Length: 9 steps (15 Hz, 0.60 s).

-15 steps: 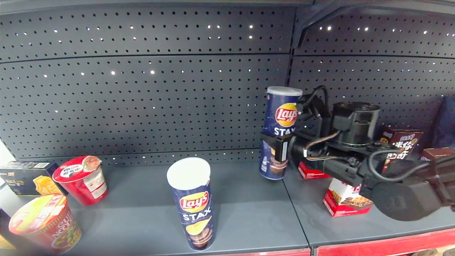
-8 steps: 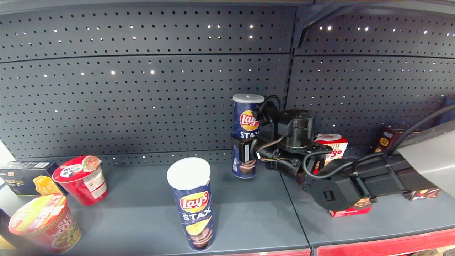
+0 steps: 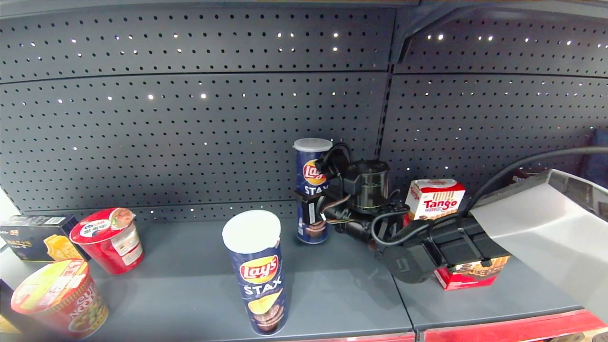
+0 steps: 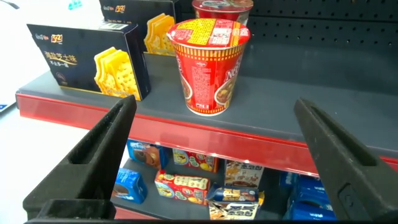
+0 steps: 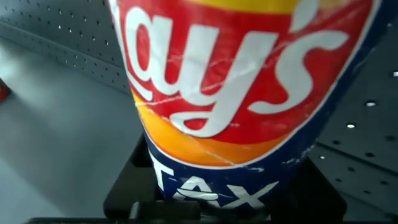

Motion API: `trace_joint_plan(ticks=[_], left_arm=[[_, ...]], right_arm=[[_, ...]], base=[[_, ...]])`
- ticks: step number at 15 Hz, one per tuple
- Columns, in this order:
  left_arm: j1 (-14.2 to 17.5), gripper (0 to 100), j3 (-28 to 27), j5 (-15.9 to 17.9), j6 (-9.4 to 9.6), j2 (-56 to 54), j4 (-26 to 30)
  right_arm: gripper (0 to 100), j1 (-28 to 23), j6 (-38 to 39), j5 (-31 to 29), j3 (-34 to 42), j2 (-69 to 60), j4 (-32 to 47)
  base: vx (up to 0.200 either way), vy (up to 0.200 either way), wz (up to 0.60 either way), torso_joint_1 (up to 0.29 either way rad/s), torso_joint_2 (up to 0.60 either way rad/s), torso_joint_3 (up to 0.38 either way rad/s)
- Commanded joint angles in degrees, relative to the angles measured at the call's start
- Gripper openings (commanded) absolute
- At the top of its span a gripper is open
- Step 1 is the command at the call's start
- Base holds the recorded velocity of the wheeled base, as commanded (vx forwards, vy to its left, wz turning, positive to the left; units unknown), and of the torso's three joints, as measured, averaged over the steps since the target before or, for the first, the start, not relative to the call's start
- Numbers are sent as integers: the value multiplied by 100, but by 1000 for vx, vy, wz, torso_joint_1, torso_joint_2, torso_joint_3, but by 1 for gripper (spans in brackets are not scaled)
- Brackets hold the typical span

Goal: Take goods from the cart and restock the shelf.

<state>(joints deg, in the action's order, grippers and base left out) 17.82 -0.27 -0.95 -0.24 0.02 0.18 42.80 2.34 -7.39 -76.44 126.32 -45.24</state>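
My right gripper (image 3: 311, 213) is shut on a dark blue chips can (image 3: 311, 190), held upright near the pegboard at the back of the grey shelf (image 3: 332, 285). Whether its base touches the shelf I cannot tell. The right wrist view shows that can (image 5: 236, 93) close up between the jaws. A second, identical can (image 3: 256, 270) stands upright near the shelf's front edge, to the left of the held one. In the left wrist view my left gripper (image 4: 214, 115) is open in front of the shelf edge, facing a red noodle cup (image 4: 211, 56), with nothing between its fingers.
Two red noodle cups (image 3: 111, 240) (image 3: 59, 297) and a black cracker box (image 3: 35, 235) stand at the shelf's left. A white wafer box (image 3: 436, 204) and a red box (image 3: 470, 278) lie right of my right gripper. Packets (image 4: 186, 186) fill the lower shelf.
My right arm has carried the chips can leftward and deeper into the shelf, lowering it toward the shelf floor. The wafer box behind the arm has come into sight.
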Motion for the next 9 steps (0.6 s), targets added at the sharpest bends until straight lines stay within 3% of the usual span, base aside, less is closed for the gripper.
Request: trace_joint_plan(ticks=[1,9], left_arm=[[2,100,0,-2,-2,-2,-1],[2,100,0,-2,-2,-2,-1]], right_arm=[[0,18,-32,0,-73,130,-2],[0,88,-58,0,-522,508,-99]], base=[[0,0,0,0,0,0],[0,0,0,0,0,0]])
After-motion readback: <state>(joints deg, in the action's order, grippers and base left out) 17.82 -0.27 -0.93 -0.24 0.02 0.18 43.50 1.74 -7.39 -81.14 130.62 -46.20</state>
